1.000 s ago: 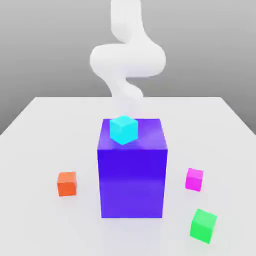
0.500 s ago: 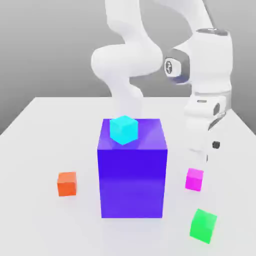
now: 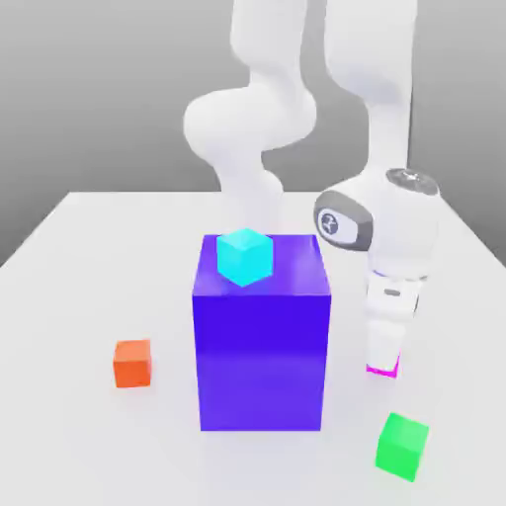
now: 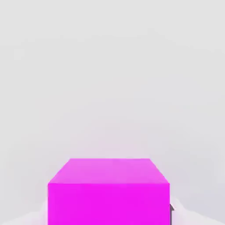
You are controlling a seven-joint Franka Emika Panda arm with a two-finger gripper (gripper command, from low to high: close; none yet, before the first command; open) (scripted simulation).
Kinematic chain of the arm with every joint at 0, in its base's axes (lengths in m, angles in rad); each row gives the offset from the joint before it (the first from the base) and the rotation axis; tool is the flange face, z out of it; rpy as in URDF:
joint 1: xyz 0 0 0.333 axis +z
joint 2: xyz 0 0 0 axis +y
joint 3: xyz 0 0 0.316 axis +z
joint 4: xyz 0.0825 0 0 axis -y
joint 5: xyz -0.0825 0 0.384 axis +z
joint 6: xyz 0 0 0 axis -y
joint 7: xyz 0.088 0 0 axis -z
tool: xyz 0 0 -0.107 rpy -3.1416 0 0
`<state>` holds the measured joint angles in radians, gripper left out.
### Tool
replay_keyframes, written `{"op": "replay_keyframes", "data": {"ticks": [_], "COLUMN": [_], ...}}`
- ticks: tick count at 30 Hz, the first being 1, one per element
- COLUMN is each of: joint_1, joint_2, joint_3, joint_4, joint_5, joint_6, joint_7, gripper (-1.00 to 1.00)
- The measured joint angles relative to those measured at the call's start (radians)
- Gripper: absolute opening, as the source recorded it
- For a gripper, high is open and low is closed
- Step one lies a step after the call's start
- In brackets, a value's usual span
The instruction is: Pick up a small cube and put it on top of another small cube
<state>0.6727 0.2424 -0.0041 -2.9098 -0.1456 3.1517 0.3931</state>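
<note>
The small cube [image 4: 109, 193] is bright magenta-pink and sits on the white table at the exterior view's right of the big block. In the exterior view only a thin magenta strip of the small cube [image 3: 380, 373] peeks out under the hand. My gripper [image 3: 384, 364] has come straight down over it and is shut on its sides, with the cube resting on the table. A cyan cube [image 3: 244, 255] sits on top of the big blue-violet block [image 3: 262, 356].
An orange cube [image 3: 131, 363] lies on the table at the exterior view's left of the block. A green cube [image 3: 402, 447] lies near the front, just in front of my hand. The tall block stands close beside the arm.
The arm swung into view and dropped down onto the magenta cube. The fingers went from wide open to shut around it. The other cubes have not moved.
</note>
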Motion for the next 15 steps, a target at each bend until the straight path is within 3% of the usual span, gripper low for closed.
{"op": "replay_keyframes", "data": {"ticks": [8, 15], "joint_1": [-0.056, -0.163], "joint_2": [-0.264, -0.229], "joint_3": [0.099, 0.050], "joint_4": [-0.050, 0.157], "joint_5": [0.150, 0.134], "joint_6": [-0.215, -0.387], "joint_7": [-0.109, 0.027], "gripper": [-1.00, -1.00]}}
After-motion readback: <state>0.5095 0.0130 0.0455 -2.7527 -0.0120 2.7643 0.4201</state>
